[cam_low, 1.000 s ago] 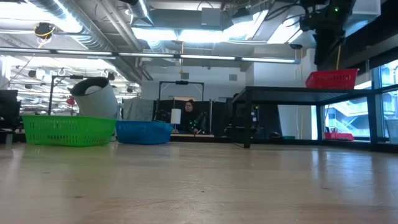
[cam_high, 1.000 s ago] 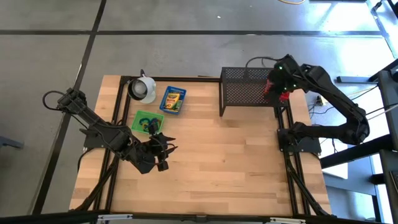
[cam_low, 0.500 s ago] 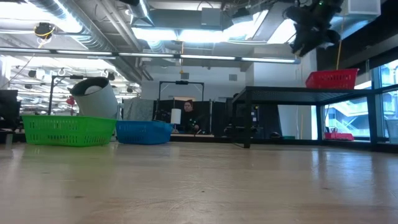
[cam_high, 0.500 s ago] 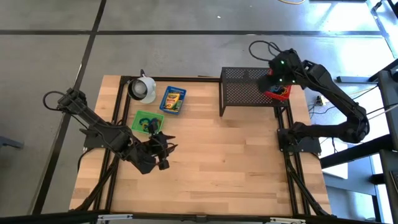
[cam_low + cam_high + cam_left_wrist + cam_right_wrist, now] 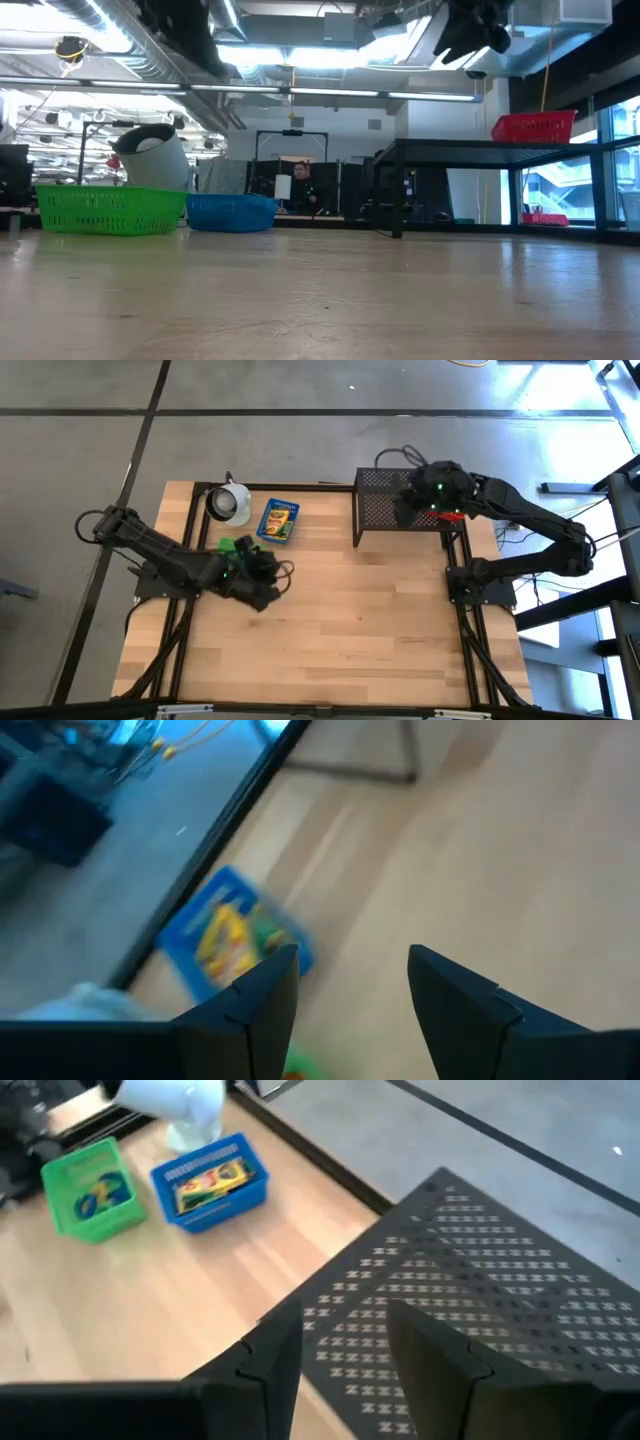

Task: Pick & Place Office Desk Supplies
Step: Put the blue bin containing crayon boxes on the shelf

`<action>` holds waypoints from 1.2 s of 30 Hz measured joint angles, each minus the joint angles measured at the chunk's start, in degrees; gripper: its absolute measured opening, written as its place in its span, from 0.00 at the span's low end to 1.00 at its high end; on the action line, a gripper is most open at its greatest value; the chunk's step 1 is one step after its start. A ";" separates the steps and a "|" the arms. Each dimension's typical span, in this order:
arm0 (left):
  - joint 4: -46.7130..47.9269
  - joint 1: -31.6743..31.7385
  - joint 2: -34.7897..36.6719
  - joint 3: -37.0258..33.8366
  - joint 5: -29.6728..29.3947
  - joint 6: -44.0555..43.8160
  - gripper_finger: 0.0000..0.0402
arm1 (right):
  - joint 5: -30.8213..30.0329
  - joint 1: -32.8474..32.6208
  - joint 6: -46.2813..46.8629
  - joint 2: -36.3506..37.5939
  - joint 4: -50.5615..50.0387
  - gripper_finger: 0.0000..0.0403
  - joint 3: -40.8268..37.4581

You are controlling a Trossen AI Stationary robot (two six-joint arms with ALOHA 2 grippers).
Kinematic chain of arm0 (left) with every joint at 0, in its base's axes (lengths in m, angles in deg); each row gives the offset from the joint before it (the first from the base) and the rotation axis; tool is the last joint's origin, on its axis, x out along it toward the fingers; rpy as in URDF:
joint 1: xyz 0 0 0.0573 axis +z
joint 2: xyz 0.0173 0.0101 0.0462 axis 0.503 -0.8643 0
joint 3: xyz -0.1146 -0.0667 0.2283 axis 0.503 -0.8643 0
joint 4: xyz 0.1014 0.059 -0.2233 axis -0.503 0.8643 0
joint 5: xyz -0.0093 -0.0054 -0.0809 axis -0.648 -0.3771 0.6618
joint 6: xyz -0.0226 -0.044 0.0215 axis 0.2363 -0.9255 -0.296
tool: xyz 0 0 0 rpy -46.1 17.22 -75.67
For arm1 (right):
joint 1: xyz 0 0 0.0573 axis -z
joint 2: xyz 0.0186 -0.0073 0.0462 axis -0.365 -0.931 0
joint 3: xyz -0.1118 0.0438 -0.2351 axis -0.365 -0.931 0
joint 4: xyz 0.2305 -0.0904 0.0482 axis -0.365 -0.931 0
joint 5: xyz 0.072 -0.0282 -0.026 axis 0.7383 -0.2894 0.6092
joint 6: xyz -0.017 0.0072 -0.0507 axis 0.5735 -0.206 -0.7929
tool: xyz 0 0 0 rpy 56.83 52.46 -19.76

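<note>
A green basket (image 5: 232,545) with rubber-band loops (image 5: 92,1195) and a blue basket (image 5: 278,520) with yellow-green crayon boxes (image 5: 208,1178) stand at the table's far left, next to a white cup (image 5: 230,503). My left gripper (image 5: 262,572) hovers open and empty above the green basket's near right side; the blue basket (image 5: 235,935) shows ahead of it. My right gripper (image 5: 405,508) hovers open and empty over the black mesh rack (image 5: 395,510); it also shows in the right wrist view (image 5: 345,1350). A red basket (image 5: 533,127) rests on the rack's top.
The rack (image 5: 480,150) stands on legs at the table's far right. The white cup (image 5: 150,155) sits tilted behind the green basket (image 5: 110,208) and blue basket (image 5: 230,212). Bare wood (image 5: 350,630) covers the table's middle and near half. A person sits in the room beyond.
My right gripper has gone from over the red basket toward the table's left, across the rack's top. My left gripper has gone toward the far edge, now partly over the green basket. Nothing on the table has moved.
</note>
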 joint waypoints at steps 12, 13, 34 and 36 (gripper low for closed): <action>-18.38 19.81 -0.70 -14.28 14.96 34.48 0.46 | -5.91 -13.27 3.12 -3.80 -0.13 0.37 0.00; -21.50 21.31 -0.70 -15.78 16.26 36.49 0.46 | -6.55 -13.93 3.14 -4.14 -0.16 0.37 0.00; -42.54 40.85 -1.52 -26.67 36.17 46.87 0.46 | -7.71 -18.00 2.70 -7.52 -0.13 0.37 0.00; -43.51 41.40 -2.64 -26.95 37.73 47.24 0.46 | -7.72 -18.00 2.70 -7.52 -0.13 0.37 0.00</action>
